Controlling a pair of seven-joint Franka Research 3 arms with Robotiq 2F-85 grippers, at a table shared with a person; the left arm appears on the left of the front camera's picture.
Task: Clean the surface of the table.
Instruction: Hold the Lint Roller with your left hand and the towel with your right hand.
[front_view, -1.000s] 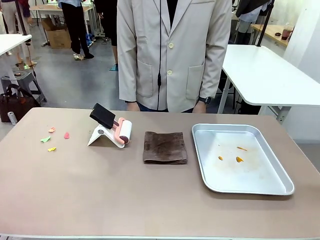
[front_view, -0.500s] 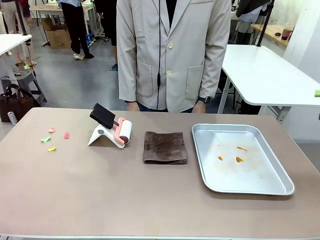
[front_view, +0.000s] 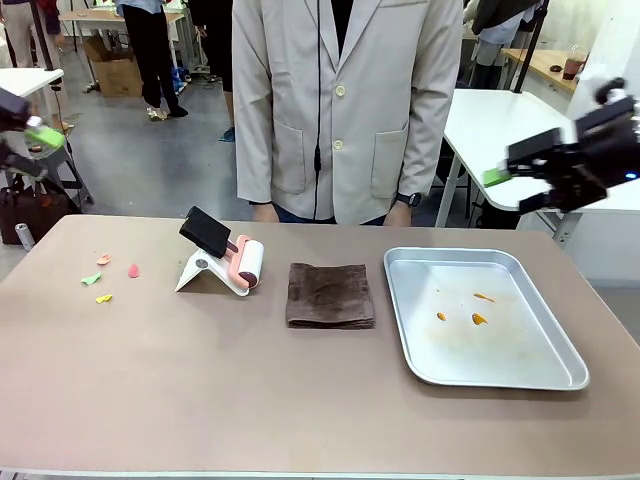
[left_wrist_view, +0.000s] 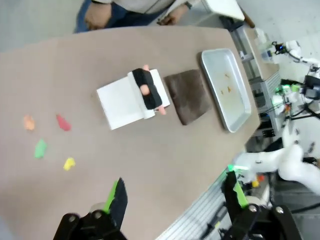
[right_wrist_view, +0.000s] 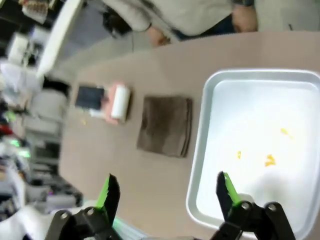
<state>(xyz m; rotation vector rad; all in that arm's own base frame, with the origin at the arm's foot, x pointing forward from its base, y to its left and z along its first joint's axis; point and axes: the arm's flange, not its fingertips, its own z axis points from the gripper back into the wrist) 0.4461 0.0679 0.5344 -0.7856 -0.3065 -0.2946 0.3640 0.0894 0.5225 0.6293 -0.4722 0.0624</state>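
From where I stand, the left hand (left_wrist_view: 175, 187) hangs high over the tabletop's (front_view: 250, 380) left end, its green-padded fingers spread wide with nothing between them. The right hand (right_wrist_view: 166, 184) is up in the air on the right side, also spread apart and empty. The brownish tabletop lies below both. Small pink, green and yellow scraps (front_view: 104, 281) lie near its left end. Beside them a pink lint roller (front_view: 247, 262) rests on a white stand (front_view: 200, 272). A folded brown cloth (front_view: 330, 294) lies in the middle. A silver tray (front_view: 560, 372) on the right holds a few orange bits (front_view: 478, 319). A person in a beige coat (front_view: 345, 100) stands at the far edge.
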